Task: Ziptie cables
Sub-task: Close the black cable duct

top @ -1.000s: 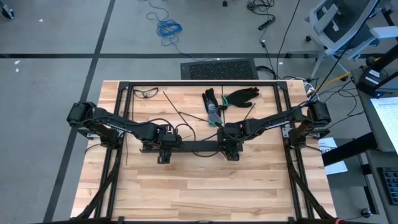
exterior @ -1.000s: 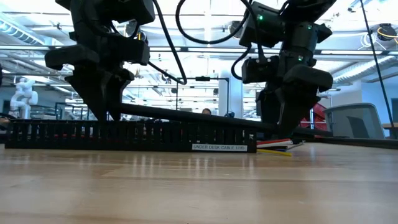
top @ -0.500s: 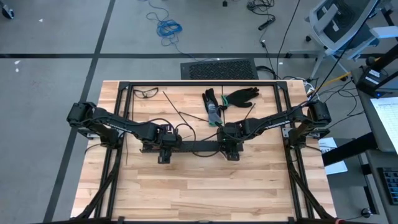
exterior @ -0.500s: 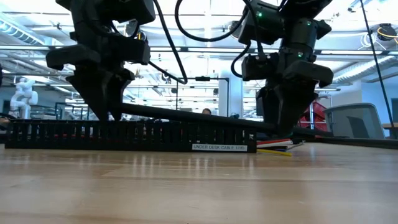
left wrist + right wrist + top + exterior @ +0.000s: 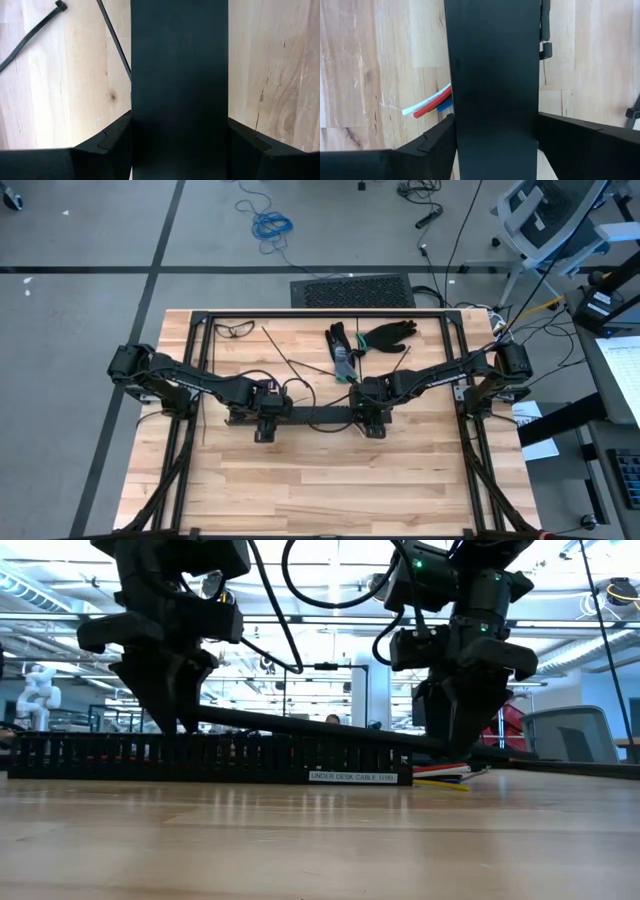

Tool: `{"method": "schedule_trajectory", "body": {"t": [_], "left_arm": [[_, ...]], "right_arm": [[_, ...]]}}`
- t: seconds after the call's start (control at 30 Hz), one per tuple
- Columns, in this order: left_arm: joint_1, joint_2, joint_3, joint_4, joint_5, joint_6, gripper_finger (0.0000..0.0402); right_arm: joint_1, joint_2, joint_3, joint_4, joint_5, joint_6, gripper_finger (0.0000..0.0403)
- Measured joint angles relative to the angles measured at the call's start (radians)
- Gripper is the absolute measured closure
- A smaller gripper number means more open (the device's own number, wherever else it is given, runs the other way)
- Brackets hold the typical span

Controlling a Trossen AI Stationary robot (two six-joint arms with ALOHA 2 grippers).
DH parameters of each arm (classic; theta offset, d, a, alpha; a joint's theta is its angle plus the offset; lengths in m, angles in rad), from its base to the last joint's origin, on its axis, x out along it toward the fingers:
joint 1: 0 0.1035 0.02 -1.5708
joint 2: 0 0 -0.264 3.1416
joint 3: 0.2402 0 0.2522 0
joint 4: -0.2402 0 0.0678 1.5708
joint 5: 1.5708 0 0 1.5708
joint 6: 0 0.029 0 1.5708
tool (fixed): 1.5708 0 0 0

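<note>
Pale wooden table point(image 5: 330, 480) on grey floor point(image 5: 80, 330), office behind.

The high view looks straight down on the whole table point(image 5: 330, 480). The low view looks level along its top, close to the rail point(image 5: 210, 758). Both wrist views look down along that rail, very close.

Pale wooden table point(image 5: 330, 480) – black slotted rail point(image 5: 200, 758), coloured cables point(image 5: 427, 106), zipties point(image 5: 30, 35), black gloves point(image 5: 385, 333)
</note>
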Motion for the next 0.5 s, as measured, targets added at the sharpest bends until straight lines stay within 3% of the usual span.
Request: {"method": "schedule_trajectory", "body": {"t": [0.5], "left_arm": [[-0.009, 0.000, 0.000, 0.006, -0.006, -0.027, 0.0173]], "right_arm": [[-0.019, 0.000, 0.110, -0.155, 0.046, -0.082, 0.0164]]}}
